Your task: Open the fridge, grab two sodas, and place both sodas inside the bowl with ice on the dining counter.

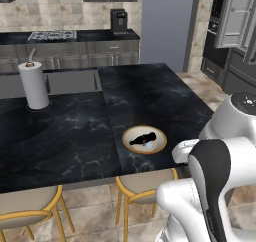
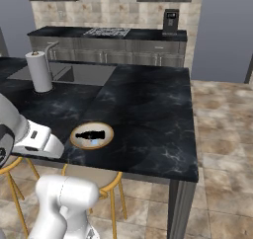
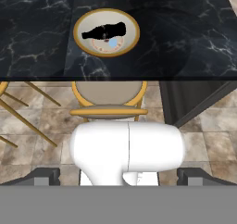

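One dark bottle (image 3: pixel 104 32) lies on its side in the bowl (image 3: pixel 132 41), which rests on the dining counter (image 3: pixel 185 28) close to its near edge; in the hand view a red patch and a pale bluish cube show under and beside the bottle, though whether the red is the can is too small to tell. The left base view shows the same bowl (image 1: pixel 159 145) with the bottle (image 1: pixel 142 138) across it and a bluish speck at its near side, and the right base view shows the bowl (image 2: pixel 79 140) and bottle (image 2: pixel 90 135) from the other side, just right of the arm's white wrist. The gripper (image 3: pixel 118 177) hangs back from the counter, above the floor and a yellow-framed stool (image 3: pixel 109 97); its two dark fingertips (image 3: pixel 44 177) stand far apart at the bottom corners of the hand view, spread wide with nothing between them. The left base view alone takes in the fridge (image 1: pixel 235 31) at far right, its door swung open with white shelves showing, next to a black wall oven (image 1: pixel 216 21). Both base views share the paper towel roll (image 1: pixel 34 85) standing upright on the counter's left part, beside the inset sink (image 1: pixel 60 82), and behind them the back-wall counter with its stove (image 1: pixel 52 35) and a dark coffee machine (image 1: pixel 118 21). The right base view adds the counter's right-hand edge and the tiled floor (image 2: pixel 222 119) beyond it.
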